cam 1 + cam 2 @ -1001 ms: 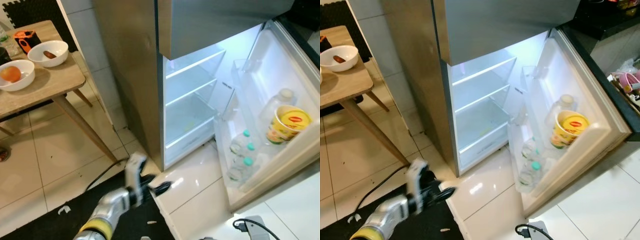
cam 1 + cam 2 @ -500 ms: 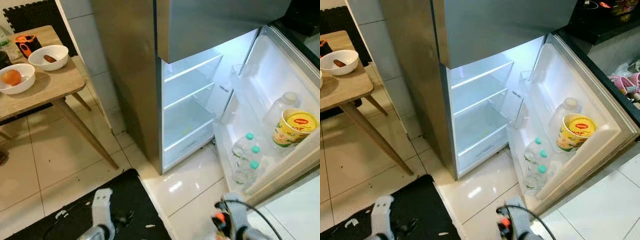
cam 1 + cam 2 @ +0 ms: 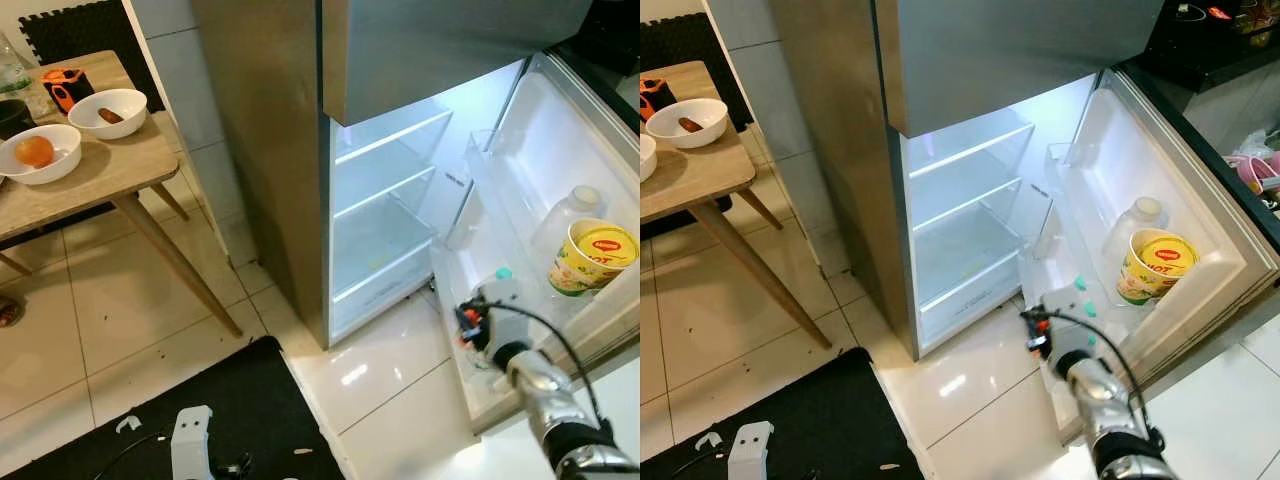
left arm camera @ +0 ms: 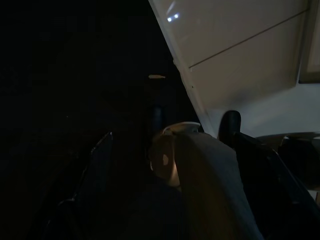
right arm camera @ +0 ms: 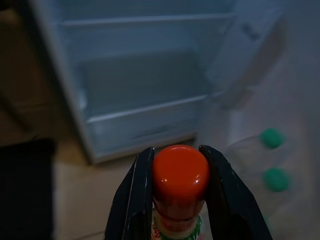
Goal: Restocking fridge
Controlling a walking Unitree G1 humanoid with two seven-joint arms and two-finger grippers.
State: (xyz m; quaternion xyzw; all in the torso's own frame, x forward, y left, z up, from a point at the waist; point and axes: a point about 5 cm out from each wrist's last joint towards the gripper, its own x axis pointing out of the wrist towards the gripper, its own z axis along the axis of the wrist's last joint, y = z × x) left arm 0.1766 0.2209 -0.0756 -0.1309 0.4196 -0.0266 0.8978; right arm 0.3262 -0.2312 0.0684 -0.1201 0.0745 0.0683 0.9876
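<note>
Bottle (image 5: 180, 187) with red cap sits pinched between the two black fingers (image 5: 134, 200) of the right tool (image 5: 179, 175), grip taken just under the cap at the neck. Label partly visible: green and red print, unreadable. Judgement: small sauce bottle, rigid, likely glass or hard plastic, so moderately heavy for its size and smooth; a neck grip lets the cap's shoulder stop it slipping down, but the body can swing. Body below the label is cut off, so fill level is unknown.

Right tool is held in front of the open fridge door (image 3: 560, 150), close to the water bottles (image 5: 272, 157) with green caps in the lower door bin. Yellow cup (image 3: 590, 255) and a pale jug (image 3: 572, 205) stand in the bin above.

Fridge (image 3: 385, 200) shelves inside look bare and brightly lit.

Left tool (image 3: 190, 450) hangs low over the black mat (image 3: 250, 400); its wrist view is very dark, so cannot tell whether its fingers are spread.

Far left: wooden surface (image 3: 110, 170) with two white bowls (image 3: 70, 125), one holding something orange.
</note>
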